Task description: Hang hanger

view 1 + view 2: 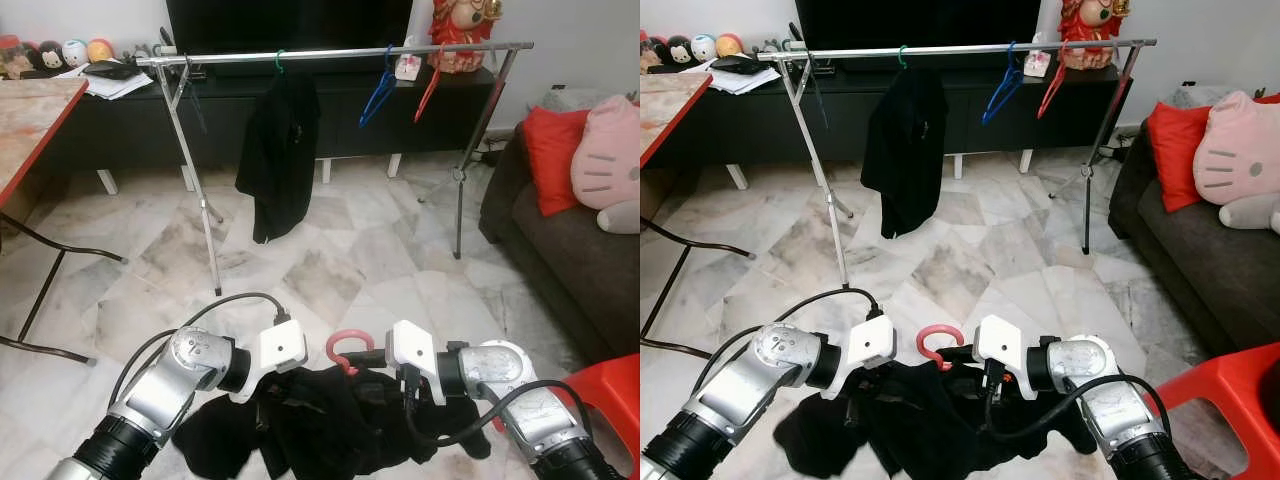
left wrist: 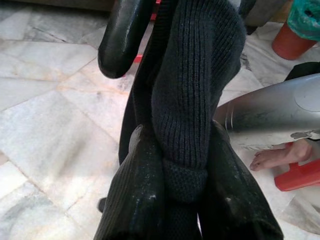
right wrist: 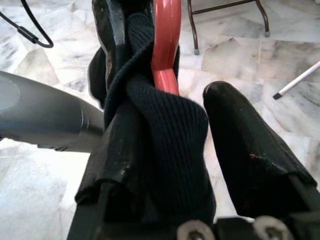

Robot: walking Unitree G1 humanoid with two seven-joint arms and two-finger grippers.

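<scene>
A red hanger, its hook (image 1: 348,345) pointing up, carries a dark knit garment (image 1: 320,420) low in front of me, just above the marble floor. My left gripper (image 1: 264,386) is shut on a fold of the knit (image 2: 190,100), with its fingers (image 2: 140,190) pressed to the fabric. My right gripper (image 1: 406,390) is open around the garment where it wraps the hanger's red neck (image 3: 165,45). The metal clothes rail (image 1: 340,52) stands further back across the room, far above both grippers.
On the rail hang a black garment (image 1: 278,150), a blue hanger (image 1: 380,95) and a red hanger (image 1: 430,85). A dark sofa (image 1: 560,250) with cushions and a red stool (image 1: 610,390) are on the right. A table (image 1: 30,110) is on the left. A person's foot (image 2: 275,157) is nearby.
</scene>
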